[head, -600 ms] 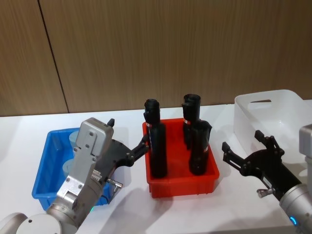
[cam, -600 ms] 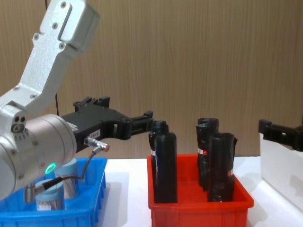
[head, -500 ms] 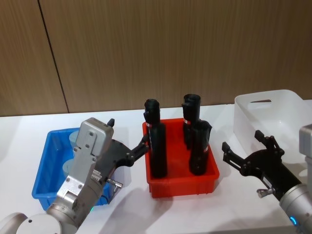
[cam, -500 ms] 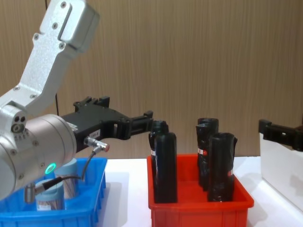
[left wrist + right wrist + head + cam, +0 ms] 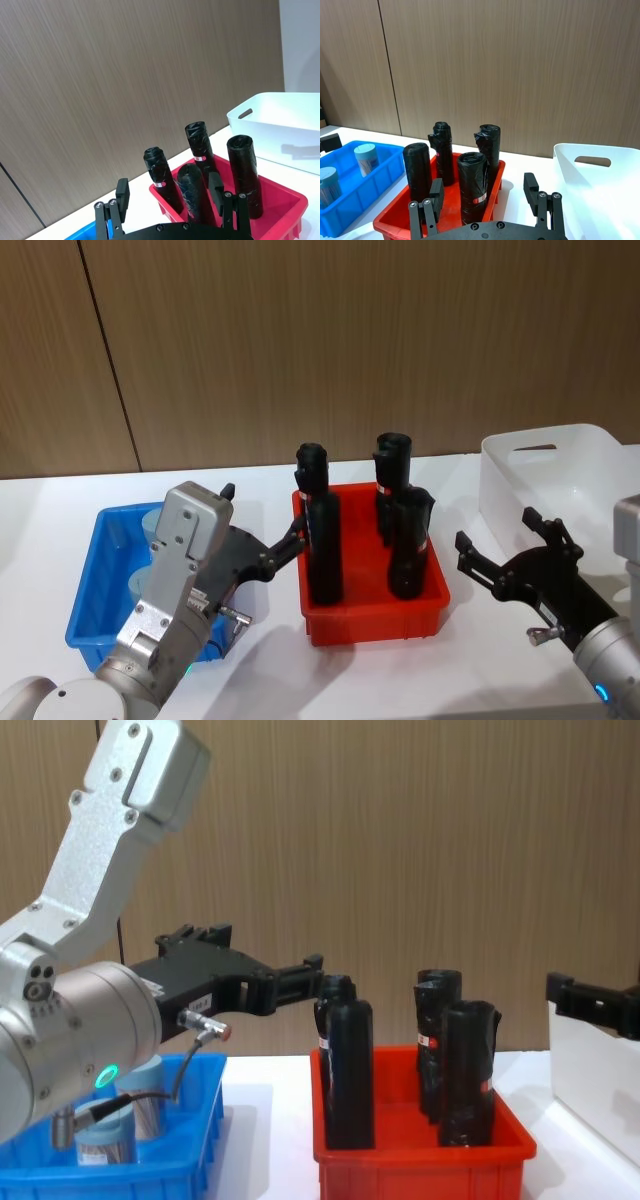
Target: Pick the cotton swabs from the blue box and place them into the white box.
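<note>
The left gripper (image 5: pixel 262 512) hangs at three o'clock of the blue box (image 5: pixel 86 588) holding cotton swab jars (image 5: pixel 366 158), the right gripper (image 5: pixel 496 530) at three o'clock of the red bin (image 5: pixel 375 621), both jaws wide, empty.

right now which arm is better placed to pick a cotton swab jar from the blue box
Left. The left tool hangs open to the right of the blue box, close to the cotton swabs. The right tool, open, sits beyond the red bin by the white box.

A test lab is suggested by a plain white table (image 5: pixel 380 680) against a wood-panelled wall (image 5: pixel 350 340), set with a blue box (image 5: pixel 90 590), red bin (image 5: pixel 380 622) and white box (image 5: pixel 505 500).
</note>
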Available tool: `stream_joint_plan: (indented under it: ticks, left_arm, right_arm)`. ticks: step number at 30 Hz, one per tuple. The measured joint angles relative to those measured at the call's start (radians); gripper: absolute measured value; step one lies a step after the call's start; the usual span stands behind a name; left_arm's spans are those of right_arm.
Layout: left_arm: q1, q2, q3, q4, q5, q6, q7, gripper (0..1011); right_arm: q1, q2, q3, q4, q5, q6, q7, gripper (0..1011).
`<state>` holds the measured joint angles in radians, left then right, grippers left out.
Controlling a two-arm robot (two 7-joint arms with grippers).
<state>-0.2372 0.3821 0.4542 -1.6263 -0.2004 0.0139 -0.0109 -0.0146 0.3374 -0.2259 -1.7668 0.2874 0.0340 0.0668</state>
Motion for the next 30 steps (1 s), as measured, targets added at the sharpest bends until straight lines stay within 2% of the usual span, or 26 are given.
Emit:
stream_joint_plan:
  ticks: [30]
  left_arm:
    - [0.0,0.0,0.0,0.0,0.0,0.0,0.0,1003]
  right_arm:
    - [0.0,0.0,0.0,0.0,0.0,0.0,0.0,1002]
